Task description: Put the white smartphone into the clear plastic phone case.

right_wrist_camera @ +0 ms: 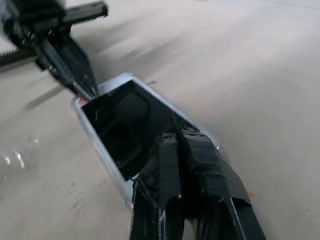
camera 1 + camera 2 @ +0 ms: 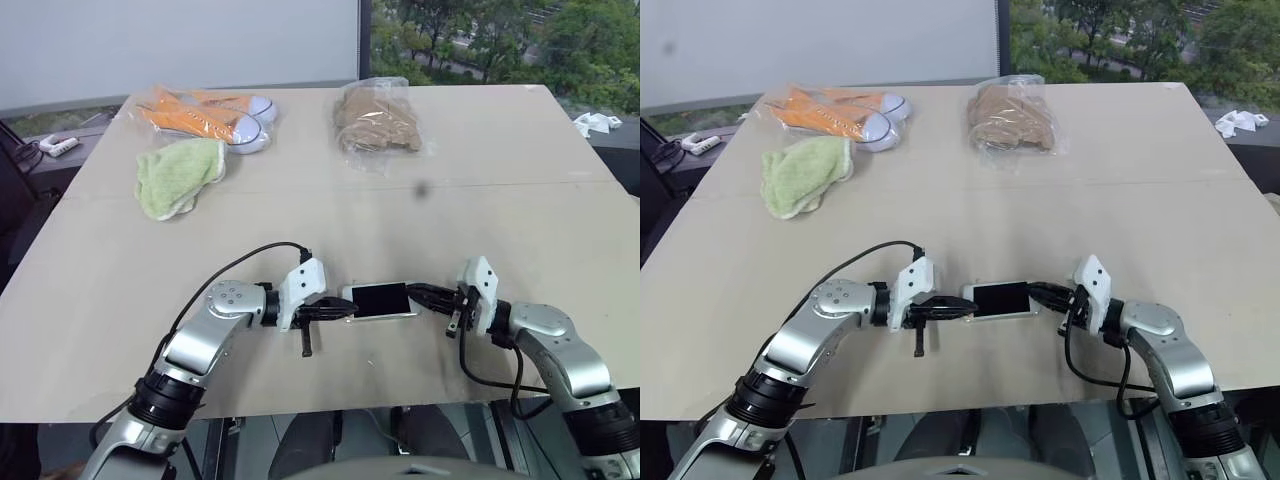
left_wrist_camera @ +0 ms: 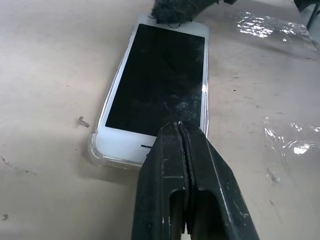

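From the head camera, the white smartphone [image 2: 381, 300] with its black screen lies flat on the beige table [image 2: 330, 205], screen up, near the table's front edge. It sits inside the clear plastic phone case [image 2: 347, 294], whose thin rim shows around the phone's edges. The left tool [image 2: 345, 311] is clenched, its two black fingers pressed together, with the tips at the phone's left end. The right tool [image 2: 412, 292] is likewise clenched, tips at the phone's right end, so the phone lies between the two. Well beyond the phone, at the table's far side, lie a pale green crumpled cloth [image 2: 179, 174], a pair of orange and white sneakers in a plastic bag [image 2: 209, 115], and a brown item in a clear bag [image 2: 377, 123].

In the left wrist camera, the left tool's shut fingers [image 3: 185, 165] rest on the near end of the phone's face, by the speaker slit. The case's transparent corner [image 3: 95, 152] bulges out around the phone's white bezel. The other tool's dark tip touches the phone's far end.

In the right wrist camera, the right tool's closed fingers [image 1: 180, 160] lie over one end of the phone, and the left tool's tip [image 1: 85, 90] touches the opposite corner.
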